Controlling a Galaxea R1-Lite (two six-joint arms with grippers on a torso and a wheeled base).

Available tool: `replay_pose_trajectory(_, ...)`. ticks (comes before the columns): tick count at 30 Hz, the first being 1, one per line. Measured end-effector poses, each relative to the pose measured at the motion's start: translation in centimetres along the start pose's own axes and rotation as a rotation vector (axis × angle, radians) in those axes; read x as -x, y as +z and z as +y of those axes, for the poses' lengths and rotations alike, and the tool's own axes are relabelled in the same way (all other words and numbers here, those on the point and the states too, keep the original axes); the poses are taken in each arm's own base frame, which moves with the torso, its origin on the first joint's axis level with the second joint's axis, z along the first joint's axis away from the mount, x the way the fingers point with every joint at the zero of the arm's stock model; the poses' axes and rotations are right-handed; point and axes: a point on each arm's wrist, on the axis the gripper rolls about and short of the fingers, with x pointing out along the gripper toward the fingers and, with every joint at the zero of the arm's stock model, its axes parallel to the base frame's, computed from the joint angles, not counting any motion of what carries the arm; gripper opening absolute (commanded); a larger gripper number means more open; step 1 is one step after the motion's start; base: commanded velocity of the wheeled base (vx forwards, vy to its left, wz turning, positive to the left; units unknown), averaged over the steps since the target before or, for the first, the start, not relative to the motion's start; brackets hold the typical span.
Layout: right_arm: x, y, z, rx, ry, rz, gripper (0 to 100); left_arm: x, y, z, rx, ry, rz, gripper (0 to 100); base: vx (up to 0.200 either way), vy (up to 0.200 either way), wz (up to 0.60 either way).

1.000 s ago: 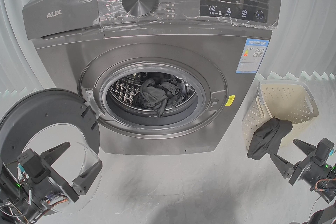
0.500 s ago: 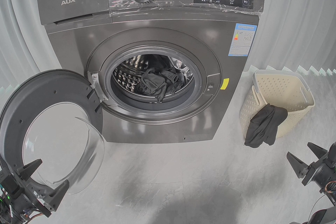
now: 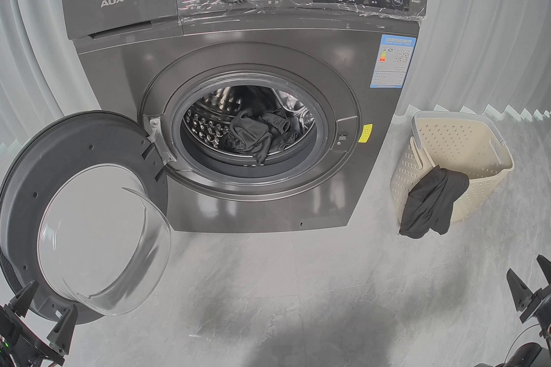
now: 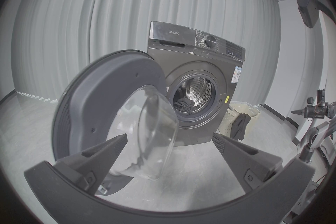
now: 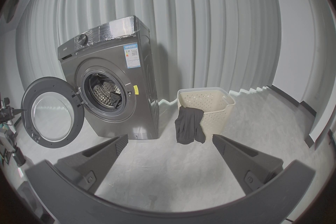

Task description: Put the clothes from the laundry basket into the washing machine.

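A grey washing machine (image 3: 241,41) stands ahead with its round door (image 3: 69,202) swung wide to the left. Dark clothes (image 3: 255,133) lie in the drum. To the right, a cream laundry basket (image 3: 485,156) sits on the floor with a dark garment (image 3: 430,202) draped over its front rim. My left gripper (image 3: 43,311) is open and empty at the lower left, below the door. At the lower right edge my right gripper (image 3: 531,279) is open and empty, well short of the basket. The right wrist view shows the basket (image 5: 218,107) and the garment (image 5: 189,125) ahead of the open fingers (image 5: 245,161).
Pale grey floor (image 3: 321,293) spreads in front of the machine. A white pleated curtain (image 3: 488,24) runs behind everything. The open door's clear bowl (image 4: 154,130) juts out close to my left gripper (image 4: 169,137).
The camera has pulled back from the machine, so machine and basket look smaller. Both grippers have drawn back toward the lower corners, away from door and basket. Clothes have not moved.
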Motion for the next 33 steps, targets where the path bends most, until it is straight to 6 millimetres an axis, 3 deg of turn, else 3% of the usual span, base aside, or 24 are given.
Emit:
replay_pose_trajectory(8,3.0,-2.2,-0.9,0.012,-0.041,-0.087,100,1.2,-1.1,0.1,0.0,0.066,-0.029,100,0.0,-0.2,0.0)
replay_pose_trajectory(18,3.8,-3.0,-0.7,0.067,-0.099,-0.125,100,2.0,-1.7,-0.3,-0.038,0.246,-0.087,100,0.0,0.0,0.0)
replay_pose_trajectory(25,4.2,-3.3,-0.4,0.101,-0.055,-0.165,100,2.4,-2.1,-0.4,-0.122,0.23,-0.097,100,0.0,0.0,0.0)
replay_pose_trajectory(33,4.3,-3.6,-0.3,0.13,-0.027,-0.161,100,2.4,-2.7,-0.5,-0.094,0.116,-0.055,100,0.0,-0.025,0.0)
